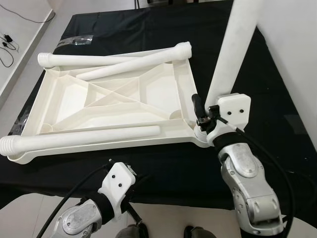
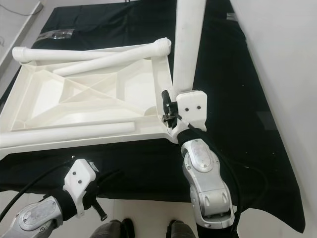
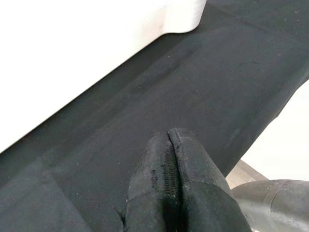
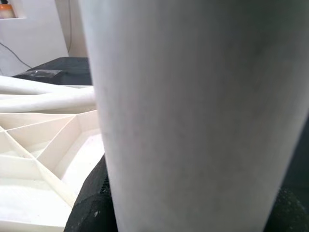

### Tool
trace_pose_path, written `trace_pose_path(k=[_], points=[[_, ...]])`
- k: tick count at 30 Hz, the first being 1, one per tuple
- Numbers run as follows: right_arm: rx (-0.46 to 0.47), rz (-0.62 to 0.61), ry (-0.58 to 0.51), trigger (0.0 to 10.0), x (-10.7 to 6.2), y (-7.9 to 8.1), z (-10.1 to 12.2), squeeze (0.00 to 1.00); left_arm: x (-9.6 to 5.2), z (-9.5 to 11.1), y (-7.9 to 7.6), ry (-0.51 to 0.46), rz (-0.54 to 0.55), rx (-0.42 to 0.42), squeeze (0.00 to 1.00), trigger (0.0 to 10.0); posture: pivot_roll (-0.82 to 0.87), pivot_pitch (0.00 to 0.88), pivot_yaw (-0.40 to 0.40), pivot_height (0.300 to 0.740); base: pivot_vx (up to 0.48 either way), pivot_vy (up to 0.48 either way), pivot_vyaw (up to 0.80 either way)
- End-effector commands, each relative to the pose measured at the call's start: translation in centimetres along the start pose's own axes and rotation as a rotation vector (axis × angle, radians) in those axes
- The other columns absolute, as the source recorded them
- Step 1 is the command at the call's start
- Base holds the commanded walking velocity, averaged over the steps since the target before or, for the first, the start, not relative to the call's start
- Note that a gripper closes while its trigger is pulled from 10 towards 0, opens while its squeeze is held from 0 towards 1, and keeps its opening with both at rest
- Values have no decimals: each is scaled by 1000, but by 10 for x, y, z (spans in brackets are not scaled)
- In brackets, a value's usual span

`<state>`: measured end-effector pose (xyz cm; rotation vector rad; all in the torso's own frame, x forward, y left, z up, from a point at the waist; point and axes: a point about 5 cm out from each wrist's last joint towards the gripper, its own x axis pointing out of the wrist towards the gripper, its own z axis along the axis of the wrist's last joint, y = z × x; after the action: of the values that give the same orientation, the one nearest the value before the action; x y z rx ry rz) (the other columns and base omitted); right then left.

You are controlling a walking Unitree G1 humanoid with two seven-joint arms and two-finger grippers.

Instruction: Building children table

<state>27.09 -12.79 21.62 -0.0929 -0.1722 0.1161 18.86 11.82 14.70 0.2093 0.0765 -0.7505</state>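
The white plastic tabletop [image 1: 74, 99] lies upside down on a table under a black cloth [image 1: 163, 163]. Three white legs lie loose on it: one along the near rim [image 1: 84, 138], one along the far rim [image 1: 99, 59], one slanting beside that [image 1: 133, 64]. A fourth leg [image 1: 233, 44] stands upright at the near right corner. My right gripper [image 1: 207, 115] is shut on its base, with black fingers [image 4: 89, 208] on either side of the leg [image 4: 193, 116]. My left gripper [image 3: 169, 140] is shut on nothing, low at the table's near edge, apart from the tabletop.
A strip of clear tape lies on the cloth at the far left. Cables [image 1: 7, 42] hang along the pale wall to the left. A white wall [image 1: 292, 49] runs close along the right. Two dark feet [image 2: 111, 229] show below the near edge.
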Motion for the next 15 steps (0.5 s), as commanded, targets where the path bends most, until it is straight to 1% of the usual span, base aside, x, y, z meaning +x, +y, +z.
trace_pose_path(k=[1, 4, 6, 7, 9, 12, 13, 14, 15], points=[[49, -49, 412, 10000, -11, -8, -70, 0, -1, -7, -3, 25, -5, -12, 0, 10000, 92, 250, 74, 740, 0, 0, 0], [59, -61, 415, 10000, -11, -9, -70, 0, 0, -8, -3, 25, -5, -12, 0, 10000, 90, 250, 74, 740, 0, 0, 0], [81, -47, 433, 10000, -17, 2, -72, 0, 1, -6, -1, 19, -4, -7, 0, 10000, 86, 242, 72, 740, 0, 0, 0], [86, -42, 440, 10000, -20, 7, -73, 0, 2, -5, 1, 13, 1, -3, 0, 10000, 86, 239, 71, 740, 0, 0, 0], [95, -36, 441, 10000, -22, 13, -74, 0, 3, 1, 10, -10, 31, 5, 0, 10000, 88, 235, 70, 740, 0, 0, 0], [98, -34, 440, 10000, -23, 15, -74, 0, 3, 3, 13, -19, 42, 7, 0, 10000, 89, 234, 71, 740, 0, 0, 0], [115, -28, 418, 10000, -21, 16, -73, 0, 4, 7, 18, -32, 57, 11, 0, 10000, 90, 234, 72, 740, 0, 0, 0], [115, -28, 418, 10000, -21, 16, -73, 0, 4, 7, 18, -32, 57, 11, 0, 10000, 90, 234, 72, 740, 0, 0, 0], [119, 11, 383, 10000, -19, 19, -70, 0, 5, 10, 24, -46, 72, 11, 0, 10000, 90, 231, 73, 740, 0, 0, 0]])
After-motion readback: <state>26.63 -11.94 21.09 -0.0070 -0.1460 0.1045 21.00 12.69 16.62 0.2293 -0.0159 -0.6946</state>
